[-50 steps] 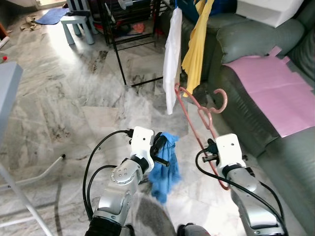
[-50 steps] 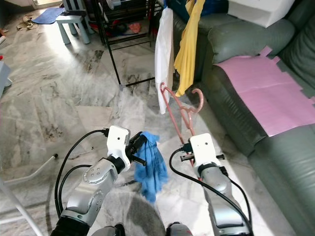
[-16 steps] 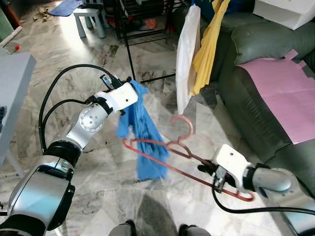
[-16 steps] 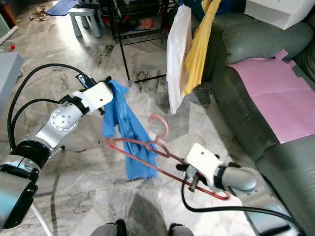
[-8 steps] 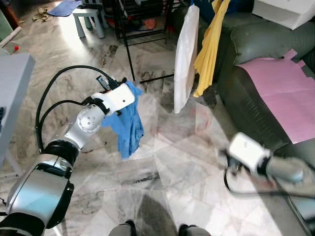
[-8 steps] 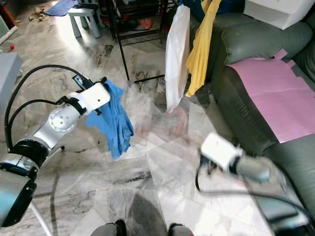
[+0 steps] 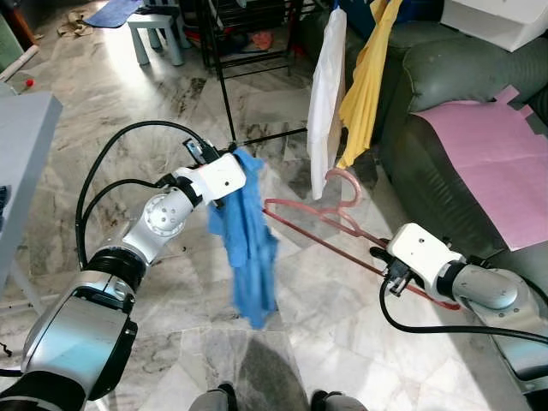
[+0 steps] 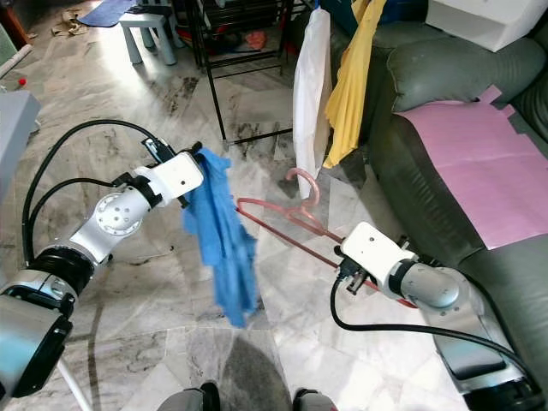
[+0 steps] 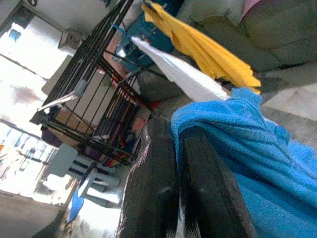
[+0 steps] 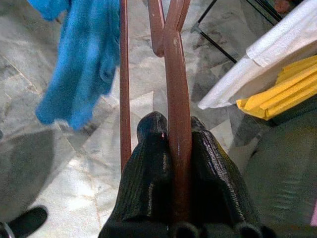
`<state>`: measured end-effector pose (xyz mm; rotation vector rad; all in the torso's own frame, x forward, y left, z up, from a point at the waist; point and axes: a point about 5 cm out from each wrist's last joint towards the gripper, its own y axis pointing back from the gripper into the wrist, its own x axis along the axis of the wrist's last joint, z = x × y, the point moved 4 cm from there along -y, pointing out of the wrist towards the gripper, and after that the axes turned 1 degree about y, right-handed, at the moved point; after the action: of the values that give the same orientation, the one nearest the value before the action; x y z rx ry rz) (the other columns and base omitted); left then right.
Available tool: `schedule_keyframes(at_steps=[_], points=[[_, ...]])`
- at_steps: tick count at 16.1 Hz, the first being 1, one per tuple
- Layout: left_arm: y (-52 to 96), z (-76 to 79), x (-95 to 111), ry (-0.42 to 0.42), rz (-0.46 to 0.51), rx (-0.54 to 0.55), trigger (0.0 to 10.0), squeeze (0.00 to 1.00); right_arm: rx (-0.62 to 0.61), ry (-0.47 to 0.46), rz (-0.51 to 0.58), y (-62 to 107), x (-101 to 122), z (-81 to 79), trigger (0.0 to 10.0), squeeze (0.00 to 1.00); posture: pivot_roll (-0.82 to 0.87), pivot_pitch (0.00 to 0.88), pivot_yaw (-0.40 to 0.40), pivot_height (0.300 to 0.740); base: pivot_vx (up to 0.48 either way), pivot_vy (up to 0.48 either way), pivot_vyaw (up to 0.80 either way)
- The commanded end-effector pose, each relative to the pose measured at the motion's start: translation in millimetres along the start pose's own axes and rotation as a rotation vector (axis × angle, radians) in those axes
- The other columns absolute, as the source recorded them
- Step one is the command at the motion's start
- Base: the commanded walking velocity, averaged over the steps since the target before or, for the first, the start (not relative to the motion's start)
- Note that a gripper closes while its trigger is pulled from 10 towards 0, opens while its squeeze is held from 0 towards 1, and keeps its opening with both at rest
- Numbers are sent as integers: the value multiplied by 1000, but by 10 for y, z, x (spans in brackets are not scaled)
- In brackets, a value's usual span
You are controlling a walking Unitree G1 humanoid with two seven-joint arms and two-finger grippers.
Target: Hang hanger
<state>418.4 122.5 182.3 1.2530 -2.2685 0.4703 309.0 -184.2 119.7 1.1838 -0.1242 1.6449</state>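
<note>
A reddish-pink plastic hanger [image 7: 318, 219] is held low over the marble floor, its hook [image 7: 346, 183] up. My right gripper [image 10: 177, 130] is shut on one of its sloping shoulder bars; the fingers [image 10: 154, 148] pinch the bar from both sides. The hanger's far end reaches the edge of a blue cloth [image 7: 249, 241] that hangs limp from my left gripper [image 9: 178, 163], which is shut on the cloth's top corner. In the left eye view the left gripper [image 7: 235, 164] is at centre left and the right gripper [image 7: 383, 262] is at lower right.
A white garment [image 7: 325, 103] and a yellow one [image 7: 368, 77] hang from a black rack [image 7: 224, 77] just behind the hanger. A green sofa [image 7: 445, 77] with a pink sheet [image 7: 484, 154] fills the right side. A grey table edge [image 7: 21, 171] stands at left, a small stool [image 7: 158, 30] far back.
My right arm has turned the hanger, so its end now meets the cloth. The left gripper moved up and forward, and the cloth now hangs longer.
</note>
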Motion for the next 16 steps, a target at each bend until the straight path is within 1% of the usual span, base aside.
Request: schedule_keyframes(at_steps=[1,2,5,6,9,13,15,16], points=[[21,40,-4,3,11,-21,10000,0,7,-8,37,12,75,15,10000,0,-143,170,50,740,0,0,0],[17,94,25,6,27,-40,10000,0,37,-8,52,22,98,-22,10000,0,-143,170,50,740,0,0,0],[12,130,25,3,26,-46,10000,0,81,-27,84,42,172,-74,10000,0,-147,168,50,740,0,0,0],[21,111,-5,-14,11,-26,10000,0,96,-25,87,48,183,-99,10000,0,-149,168,51,740,0,0,0],[48,65,-68,-30,-16,-8,10000,0,119,-24,92,60,208,-128,10000,0,-145,169,52,740,0,0,0],[79,46,-129,-54,-39,-27,10000,0,99,-12,78,80,182,-32,10000,0,-143,169,53,740,0,0,0],[98,43,-146,-83,-39,-38,10000,0,94,-14,79,98,189,-6,10000,0,-146,171,53,740,0,0,0],[111,67,-137,-102,-23,-51,10000,0,99,-19,83,110,202,-3,10000,0,-145,171,53,740,0,0,0]])
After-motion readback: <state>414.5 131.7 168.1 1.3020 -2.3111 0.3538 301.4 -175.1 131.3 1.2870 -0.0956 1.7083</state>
